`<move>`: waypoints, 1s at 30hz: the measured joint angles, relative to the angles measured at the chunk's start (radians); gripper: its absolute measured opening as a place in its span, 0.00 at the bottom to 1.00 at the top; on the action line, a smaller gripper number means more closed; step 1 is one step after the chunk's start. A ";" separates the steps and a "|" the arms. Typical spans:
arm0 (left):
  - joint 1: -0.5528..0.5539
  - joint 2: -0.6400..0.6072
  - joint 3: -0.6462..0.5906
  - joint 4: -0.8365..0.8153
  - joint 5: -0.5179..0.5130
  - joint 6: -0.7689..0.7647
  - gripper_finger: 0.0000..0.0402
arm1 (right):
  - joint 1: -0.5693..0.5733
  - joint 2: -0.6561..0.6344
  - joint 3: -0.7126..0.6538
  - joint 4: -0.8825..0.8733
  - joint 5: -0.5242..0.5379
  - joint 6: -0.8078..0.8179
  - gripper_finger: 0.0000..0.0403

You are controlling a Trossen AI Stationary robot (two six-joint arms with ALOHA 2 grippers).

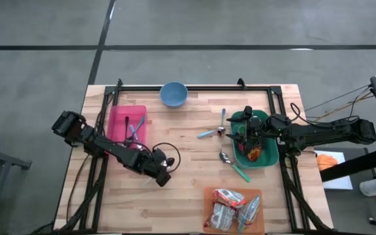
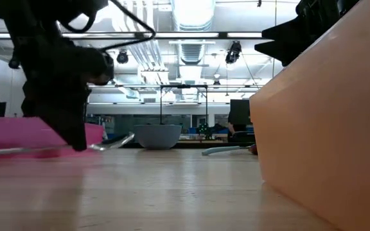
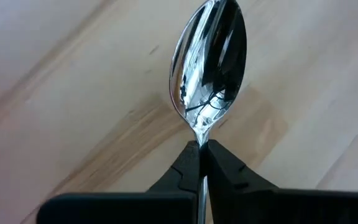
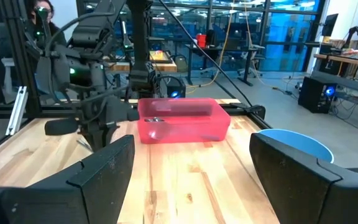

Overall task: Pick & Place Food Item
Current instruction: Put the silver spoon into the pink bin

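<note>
- High view: my left claw (image 1: 162, 175) sits low over the bare tabletop (image 1: 194, 163), just beside the pink tray (image 1: 119, 117). My right claw (image 1: 248, 130) hangs over the green tray (image 1: 271, 155), where an orange food item (image 1: 255, 154) lies. I judge that item to be the task's thing, while my left claw is busy with a spoon. The snack packets (image 1: 230, 207) sit on the orange tray (image 1: 256, 193) near the front edge.
- Low view: my left claw (image 2: 76, 138) nearly touches the wood in front of the pink tray (image 2: 18, 136). If I swing now, I could scrape the board or knock the tray wall.
- Left wrist view: my left claw (image 3: 199, 155) is clenched on the thin neck of a spoon (image 3: 210, 59). With so narrow a pinch, the spoon could pivot or slip when I lift.
- Right wrist view: my right claw (image 4: 191, 165) is released, its fingers (image 4: 104, 165) wide apart and holding nothing. The blue bowl (image 4: 294, 142) is well away, but a careless descent could clip the green tray.
</note>
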 joint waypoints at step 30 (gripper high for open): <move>0.086 -0.488 0.027 -0.711 -0.358 -0.556 0.02 | 0.000 0.000 0.000 0.000 0.000 0.000 0.78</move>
